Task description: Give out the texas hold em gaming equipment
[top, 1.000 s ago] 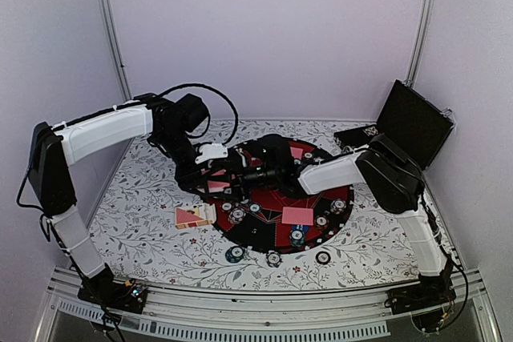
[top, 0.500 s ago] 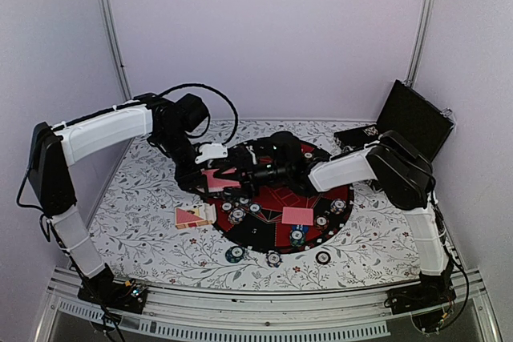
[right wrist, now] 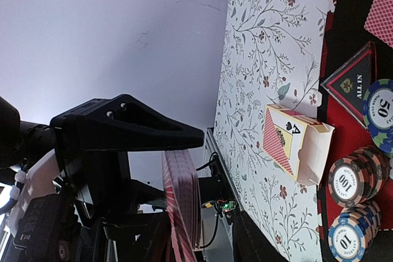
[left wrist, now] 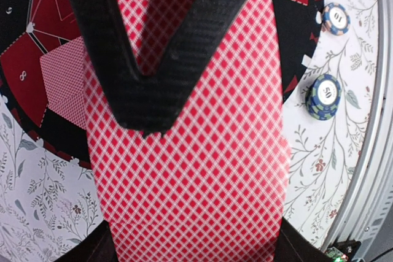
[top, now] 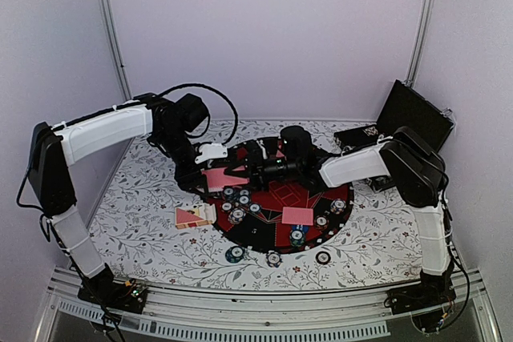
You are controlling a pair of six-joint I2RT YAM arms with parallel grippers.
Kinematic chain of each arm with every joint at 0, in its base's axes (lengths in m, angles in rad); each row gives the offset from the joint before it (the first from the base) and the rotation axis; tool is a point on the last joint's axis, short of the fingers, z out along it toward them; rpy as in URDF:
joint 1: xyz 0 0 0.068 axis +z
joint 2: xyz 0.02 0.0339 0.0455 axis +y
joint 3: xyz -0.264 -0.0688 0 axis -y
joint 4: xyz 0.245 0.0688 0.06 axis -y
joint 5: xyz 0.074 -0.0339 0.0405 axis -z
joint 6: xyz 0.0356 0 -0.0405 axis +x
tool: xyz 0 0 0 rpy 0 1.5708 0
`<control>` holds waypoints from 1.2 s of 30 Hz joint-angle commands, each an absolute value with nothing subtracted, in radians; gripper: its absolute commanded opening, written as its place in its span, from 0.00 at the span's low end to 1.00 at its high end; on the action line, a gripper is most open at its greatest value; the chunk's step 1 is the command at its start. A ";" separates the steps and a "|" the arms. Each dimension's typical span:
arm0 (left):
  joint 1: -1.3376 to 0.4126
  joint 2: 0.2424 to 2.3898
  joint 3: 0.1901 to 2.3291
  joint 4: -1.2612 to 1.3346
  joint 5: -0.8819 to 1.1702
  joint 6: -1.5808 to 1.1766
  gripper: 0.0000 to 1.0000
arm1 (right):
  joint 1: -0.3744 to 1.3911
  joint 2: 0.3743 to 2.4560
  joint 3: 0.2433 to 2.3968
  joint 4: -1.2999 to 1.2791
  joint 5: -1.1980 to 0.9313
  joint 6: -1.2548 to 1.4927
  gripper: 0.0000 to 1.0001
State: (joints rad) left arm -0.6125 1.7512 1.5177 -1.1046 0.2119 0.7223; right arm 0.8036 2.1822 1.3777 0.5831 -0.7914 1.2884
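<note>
My left gripper (top: 210,174) is shut on a deck of red diamond-backed playing cards (top: 217,179), held flat above the mat's left edge. The deck (left wrist: 196,170) fills the left wrist view, with a black finger lying across its top card. My right gripper (top: 255,167) reaches in from the right, with its tips at the deck's edge. The right wrist view shows the deck (right wrist: 184,207) edge-on; how far those jaws are closed is unclear. Poker chips (top: 236,198) stand in small stacks (right wrist: 353,179) on the round mat (top: 264,235). At least two cards lie face down there.
An open card box (top: 191,216) showing an ace of spades (right wrist: 298,145) lies left of the mat. Loose chips (top: 235,255) (top: 274,259) (top: 323,257) sit near the front edge, two of them (left wrist: 324,96) in the left wrist view. A black hinged case (top: 413,122) stands open at the back right.
My right gripper has drawn back to the right from over the deck, uncovering more of the cards. Its jaws have narrowed. The left arm has held still.
</note>
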 commanded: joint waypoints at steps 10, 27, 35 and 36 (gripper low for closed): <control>-0.620 1.743 1.531 -1.098 0.212 0.731 0.08 | 0.765 2.068 1.311 0.535 -0.804 1.251 0.09; -0.619 1.743 1.539 -1.107 0.213 0.731 0.07 | 0.534 1.974 1.298 0.333 -0.794 1.102 0.04; -0.619 1.744 1.540 -1.109 0.213 0.728 0.07 | 0.397 2.125 1.493 0.096 -0.650 0.889 0.05; -0.619 1.745 1.541 -1.109 0.213 0.727 0.07 | 0.392 2.147 1.525 0.068 -0.629 0.871 0.05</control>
